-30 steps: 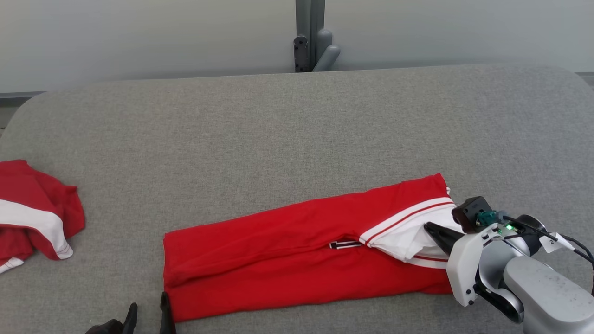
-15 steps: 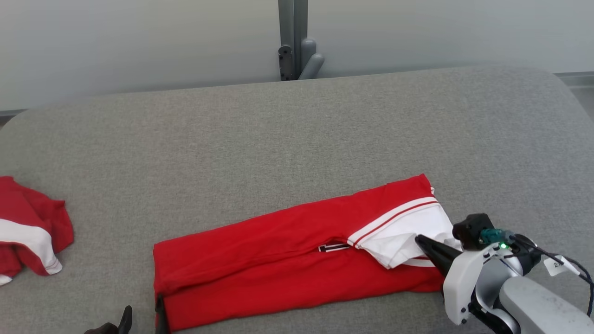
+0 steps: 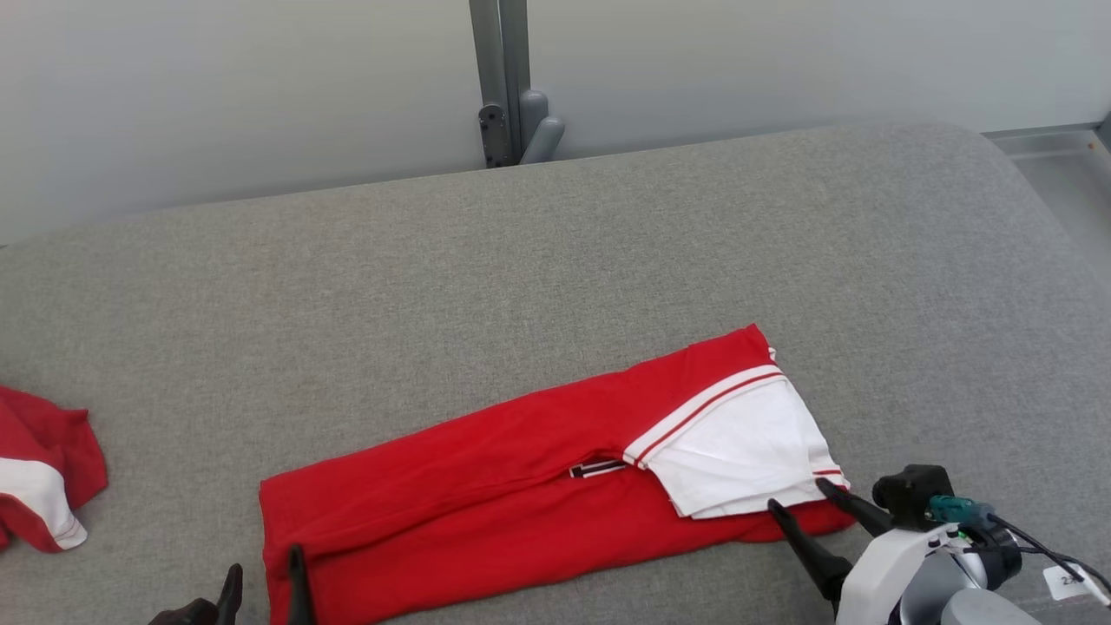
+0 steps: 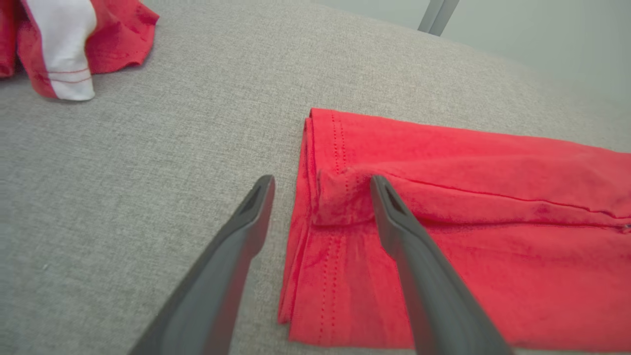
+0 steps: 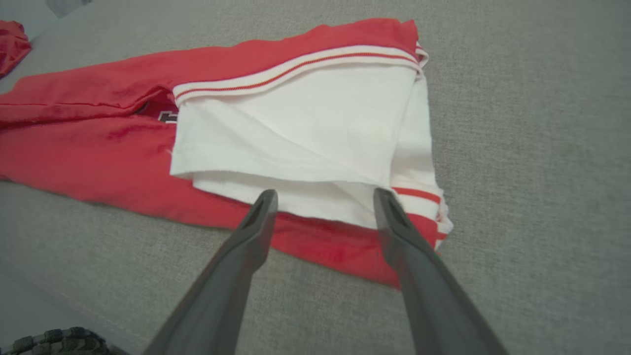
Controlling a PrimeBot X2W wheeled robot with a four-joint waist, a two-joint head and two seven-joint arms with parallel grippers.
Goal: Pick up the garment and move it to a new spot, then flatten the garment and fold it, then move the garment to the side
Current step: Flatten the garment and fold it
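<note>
The garment (image 3: pixel 486 486) is a red shirt with a white sleeve (image 3: pixel 738 451), folded into a long strip on the grey table (image 3: pixel 555 278). My right gripper (image 3: pixel 798 503) stands open at the strip's right end, fingers just clear of the white sleeve (image 5: pixel 305 133). In the right wrist view its fingers (image 5: pixel 256 222) frame the sleeve's near hem with nothing between them. My left gripper (image 3: pixel 260 582) is open at the strip's left end. In the left wrist view its right finger (image 4: pixel 389 212) lies over the red hem (image 4: pixel 335 197) and the other rests over bare table.
A second red and white garment (image 3: pixel 39 486) lies crumpled at the table's left edge, also seen in the left wrist view as a bunched cloth (image 4: pixel 64 44). A grey post with a bracket (image 3: pixel 508 113) stands behind the table. The table's right edge curves away at the far right.
My right gripper has opened and let go of the white sleeve, which now lies flat, and has drawn back toward me. The camera has turned right, so the whole picture has shifted left.
</note>
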